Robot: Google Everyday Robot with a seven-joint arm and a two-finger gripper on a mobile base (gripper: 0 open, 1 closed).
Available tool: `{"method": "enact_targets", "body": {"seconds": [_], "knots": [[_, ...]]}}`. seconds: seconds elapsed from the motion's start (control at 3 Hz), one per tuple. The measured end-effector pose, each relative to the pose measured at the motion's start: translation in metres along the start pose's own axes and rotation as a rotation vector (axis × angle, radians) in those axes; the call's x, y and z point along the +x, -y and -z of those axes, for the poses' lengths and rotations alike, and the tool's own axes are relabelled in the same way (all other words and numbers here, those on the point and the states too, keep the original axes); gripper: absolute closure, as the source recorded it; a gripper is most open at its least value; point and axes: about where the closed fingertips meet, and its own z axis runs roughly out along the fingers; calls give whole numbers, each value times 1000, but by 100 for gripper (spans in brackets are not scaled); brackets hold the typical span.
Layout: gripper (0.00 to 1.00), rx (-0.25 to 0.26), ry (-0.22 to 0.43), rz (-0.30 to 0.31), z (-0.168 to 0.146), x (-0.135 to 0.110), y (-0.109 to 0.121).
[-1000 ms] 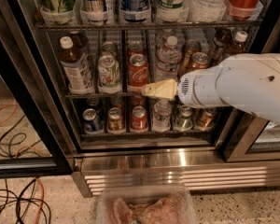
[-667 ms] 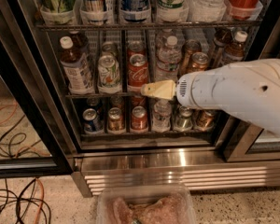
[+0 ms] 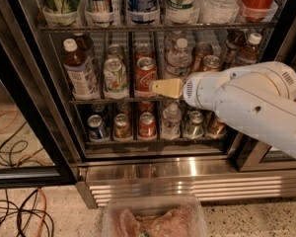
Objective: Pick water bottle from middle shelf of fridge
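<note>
The fridge (image 3: 49, 112) stands open in front of me. The water bottle (image 3: 178, 58), clear with a white cap, stands upright on the middle shelf (image 3: 89, 101), in the lane right of a red Coca-Cola can (image 3: 146, 73). My gripper (image 3: 158, 87), cream-coloured at the end of a white arm (image 3: 246, 107), is at the shelf's front edge. It sits just below and left of the water bottle, in front of the bottle's lane. The arm hides the bottle's lower part and the shelf's right side.
A brown-liquid bottle (image 3: 79, 68) and a green-white can (image 3: 115, 75) stand to the left on the middle shelf, with cans (image 3: 209, 60) and brown bottles (image 3: 246, 48) to the right. The lower shelf holds cans and another clear bottle (image 3: 171, 120). Cables (image 3: 19, 216) lie on the floor; a plastic tub (image 3: 153, 221) is at the bottom.
My gripper has risen slightly at the shelf's front edge, and the arm behind it has shifted a little. The bottles and cans have not moved.
</note>
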Motion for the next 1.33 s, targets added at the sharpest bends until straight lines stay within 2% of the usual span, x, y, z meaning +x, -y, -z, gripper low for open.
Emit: {"method": "enact_targets", "body": {"seconds": [0.67, 1.33], "knots": [[15, 23, 43, 31, -15, -14, 5], [20, 19, 48, 32, -28, -18, -2]]}}
